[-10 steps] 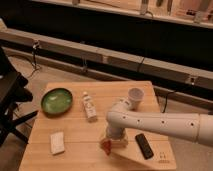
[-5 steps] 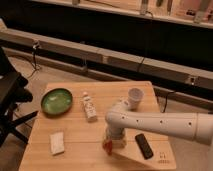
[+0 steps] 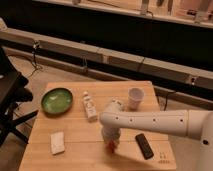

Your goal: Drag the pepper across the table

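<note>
A white robot arm [image 3: 150, 121] is reaching in from the right edge of the camera view and bending downward over the front middle of the light-wood tabletop [image 3: 75, 130]. The tool [image 3: 111, 142] is hanging at the end of that arm, pointing down at the planks just left of the black remote [image 3: 144, 146]. The pepper [image 3: 112, 146] is showing as a small red-orange spot right at the tip of the tool, low against the tabletop surface, near the front edge and between the remote and the white block [image 3: 58, 142]. Whether the tool is gripping the pepper or only pressing on it cannot be told from this view, and its opening cannot be told either.

A green plate [image 3: 56, 100] is sitting toward the left rear part of the tabletop. A small pale bottle [image 3: 89, 106] is standing just right of the plate, near the middle. A white cup [image 3: 135, 97] is standing upright toward the right rear, close behind the arm's bend. The white block is lying at the left front, well apart from the pepper. A small black mark [image 3: 162, 158] is showing at the front right corner. A dark chair [image 3: 10, 95] is standing beside the left edge of the tabletop.
</note>
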Controlling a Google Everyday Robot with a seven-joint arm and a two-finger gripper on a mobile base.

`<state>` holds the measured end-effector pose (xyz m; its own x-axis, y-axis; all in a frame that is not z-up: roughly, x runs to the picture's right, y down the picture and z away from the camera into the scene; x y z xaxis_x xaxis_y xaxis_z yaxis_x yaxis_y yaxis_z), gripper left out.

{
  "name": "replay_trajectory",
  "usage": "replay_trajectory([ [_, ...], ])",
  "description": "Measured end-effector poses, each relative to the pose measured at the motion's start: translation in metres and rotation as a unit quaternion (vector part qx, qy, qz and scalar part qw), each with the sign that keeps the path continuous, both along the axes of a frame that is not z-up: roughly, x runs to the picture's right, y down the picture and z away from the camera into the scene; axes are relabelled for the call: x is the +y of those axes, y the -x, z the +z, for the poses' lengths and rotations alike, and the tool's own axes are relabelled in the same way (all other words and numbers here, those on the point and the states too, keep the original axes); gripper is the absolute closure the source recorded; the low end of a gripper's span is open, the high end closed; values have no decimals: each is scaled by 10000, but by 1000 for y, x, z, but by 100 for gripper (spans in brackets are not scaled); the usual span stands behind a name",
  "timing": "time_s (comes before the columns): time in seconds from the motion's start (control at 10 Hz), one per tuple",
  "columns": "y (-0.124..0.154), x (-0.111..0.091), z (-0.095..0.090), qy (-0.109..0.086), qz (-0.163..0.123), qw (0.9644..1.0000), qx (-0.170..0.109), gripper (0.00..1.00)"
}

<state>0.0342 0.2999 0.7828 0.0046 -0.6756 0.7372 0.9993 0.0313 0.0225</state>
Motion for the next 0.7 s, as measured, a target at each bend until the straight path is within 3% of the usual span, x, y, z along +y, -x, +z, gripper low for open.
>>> replay_trajectory([
  [0.7, 1, -1, -1, -2, -2, 10000, -11, 100],
])
